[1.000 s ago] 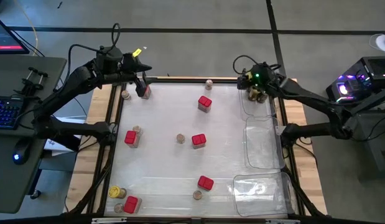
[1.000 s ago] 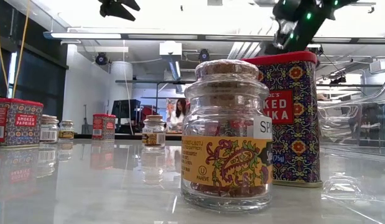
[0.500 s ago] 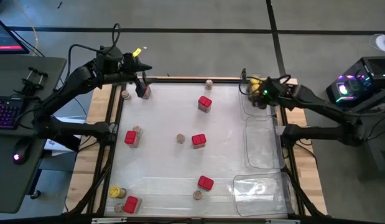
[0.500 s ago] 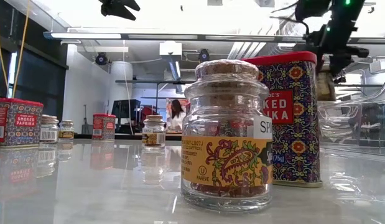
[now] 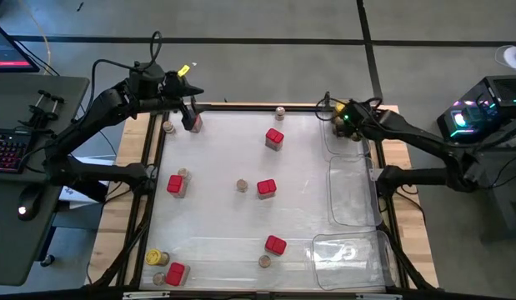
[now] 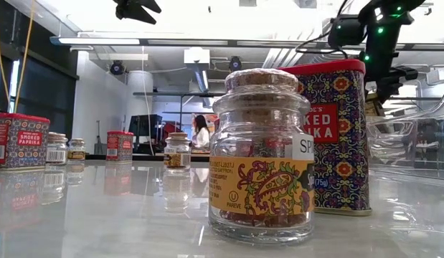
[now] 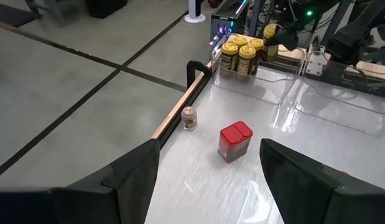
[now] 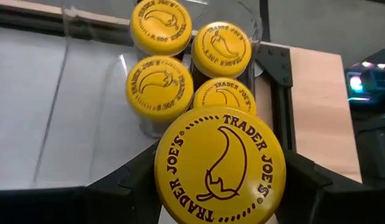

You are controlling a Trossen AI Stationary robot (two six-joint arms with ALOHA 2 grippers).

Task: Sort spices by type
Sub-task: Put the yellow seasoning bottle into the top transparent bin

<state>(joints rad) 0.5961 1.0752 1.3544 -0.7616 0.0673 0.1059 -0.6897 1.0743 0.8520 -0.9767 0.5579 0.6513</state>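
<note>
The right tool (image 5: 348, 118) grips a yellow-lidded jar (image 8: 219, 163) upright, its fingers closed on the jar's sides below the lid. It hangs above the far right corner of the surface (image 5: 224, 225), over the clear tray (image 5: 331, 146) at that corner.

The relation that governs the coming move is vertical. In the right wrist view, four jars of the same kind (image 8: 160, 86) stand clustered in the tray just beyond and below the held jar, lids up and packed close together. The held jar's axis is parallel to theirs. A placement would probably go straight down into the free tray floor on the near side of the cluster; the gap to the nearest lid looks tight, so contact with it is a risk.

The left tool (image 5: 189, 114) waits with its fingers spread and nothing between them, above the far left corner of the surface. A red tin (image 7: 234, 140) and a small cork-topped jar (image 7: 189, 117) lie ahead of it.

One yellow-lidded jar (image 5: 156, 257) remains unsorted at the near left corner, so the left arm is the nearer one for it.
</note>
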